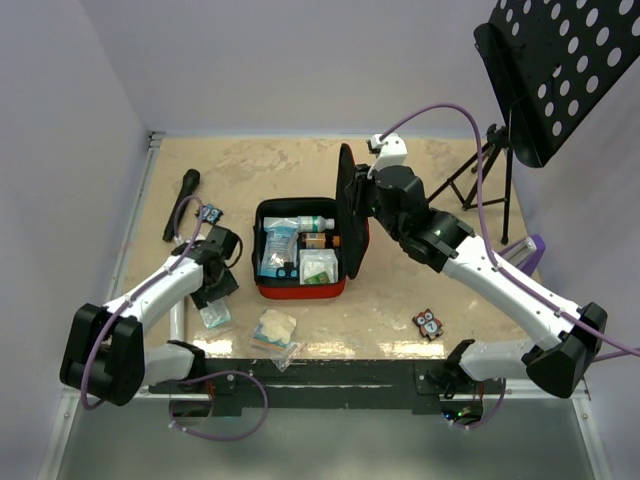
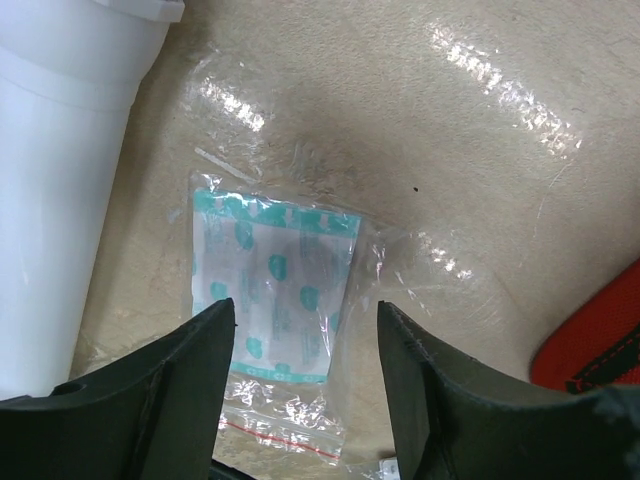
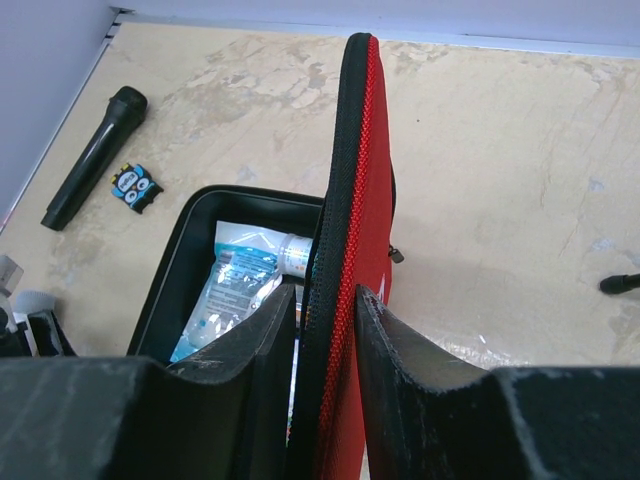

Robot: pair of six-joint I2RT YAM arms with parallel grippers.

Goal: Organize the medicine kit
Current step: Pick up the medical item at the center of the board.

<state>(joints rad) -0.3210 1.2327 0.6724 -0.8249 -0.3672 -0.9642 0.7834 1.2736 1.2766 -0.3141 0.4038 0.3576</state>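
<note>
The medicine kit [image 1: 300, 292] lay open mid-counter, between the two hands, with pouches and a small bottle packed in its black-lined base. Its red lid [image 3: 352, 240] stood upright, pinched edge-on between the fingers of the right hand [image 3: 325, 330], which was clamped on it. Left of that hand lay a black microphone [image 3: 95, 155] and a small owl tag [image 3: 136, 186]. The left hand [image 2: 305, 320] hovered with fingers spread, holding nothing, directly over a clear zip bag [image 2: 275, 300] holding a teal-printed packet on the counter [image 2: 450, 130]. To its right lay another bagged item [image 1: 275, 328].
</note>
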